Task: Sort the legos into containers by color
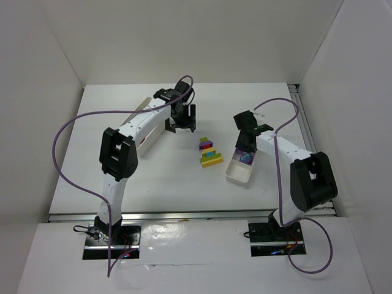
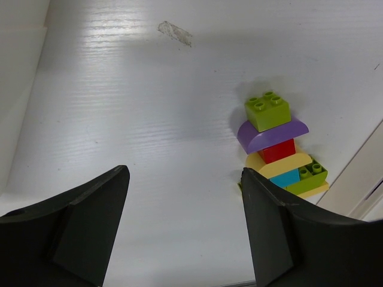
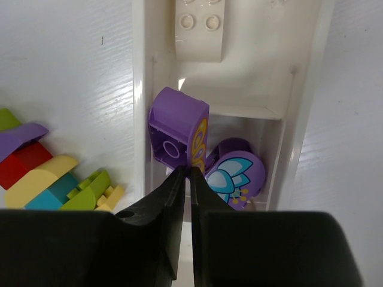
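A stuck-together pile of legos (image 1: 208,153) lies mid-table: lime green (image 2: 267,110), purple (image 2: 272,133), red (image 2: 278,149), yellow (image 2: 284,164) and cyan (image 2: 286,177). My left gripper (image 1: 181,125) hangs open and empty above bare table, left of the pile; its jaws stand wide apart in the left wrist view (image 2: 182,173). My right gripper (image 1: 246,142) is over the smaller tray (image 1: 239,170). Its jaws (image 3: 190,170) are pinched on the edge of a purple lego (image 3: 173,128) standing tilted in the tray's near compartment, beside a round purple flower piece (image 3: 236,176).
A white brick (image 3: 200,27) lies in the tray's far compartment beyond the divider. The longer tray (image 1: 142,107) is mostly hidden under my left arm at the back left. The pile (image 3: 48,179) sits just left of the small tray's wall (image 3: 139,89). Enclosure walls ring the table.
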Controlling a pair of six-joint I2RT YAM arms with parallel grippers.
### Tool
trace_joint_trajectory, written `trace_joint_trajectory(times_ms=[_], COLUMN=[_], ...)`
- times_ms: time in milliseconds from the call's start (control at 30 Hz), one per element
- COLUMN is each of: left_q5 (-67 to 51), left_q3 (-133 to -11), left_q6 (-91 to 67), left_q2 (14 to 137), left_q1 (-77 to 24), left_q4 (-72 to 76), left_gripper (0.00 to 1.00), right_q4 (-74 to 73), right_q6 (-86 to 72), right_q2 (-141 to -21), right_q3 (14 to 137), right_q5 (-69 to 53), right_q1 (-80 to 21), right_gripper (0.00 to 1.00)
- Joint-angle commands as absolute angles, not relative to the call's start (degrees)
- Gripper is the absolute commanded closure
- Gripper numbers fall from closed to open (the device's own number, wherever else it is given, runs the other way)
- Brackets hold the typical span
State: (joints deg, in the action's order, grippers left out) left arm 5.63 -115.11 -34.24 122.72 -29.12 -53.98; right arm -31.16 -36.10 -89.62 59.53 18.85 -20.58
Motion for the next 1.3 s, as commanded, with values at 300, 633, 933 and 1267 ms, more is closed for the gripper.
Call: trace_joint_trajectory(times_ms=[300,633,933,1267], left_q5=[5.10,3.26,1.85,8.78], left_q3=[-117.16,-120.49,-127.61,-132.36], left_q6=[-32.87,-32.34,-35.24,-41.39], left_q2=[123.13,124.97,134.45,138.87], left_q1=[-29.71,-31.81,-35.07,-36.21], left_q4=[-54.14,-54.14,-54.67,-54.14], left_gripper=[0.14,0.14,0.07,0.20], right_q4=[-31.55,-36.04,-34.20,-34.72], right_q6=[-34.28,-33.75,-33.22,-31.38], right_q2=[-86.22,-79.45,-83.50,-84.11], right_q3=[58.01,64.50,70.58,71.19], right_q5=[13.63,22.49,22.42,20.74], right_q1=[-20.21,-20.21,-19.69,-19.69], right_gripper=[0.92,0.91,0.44,0.32])
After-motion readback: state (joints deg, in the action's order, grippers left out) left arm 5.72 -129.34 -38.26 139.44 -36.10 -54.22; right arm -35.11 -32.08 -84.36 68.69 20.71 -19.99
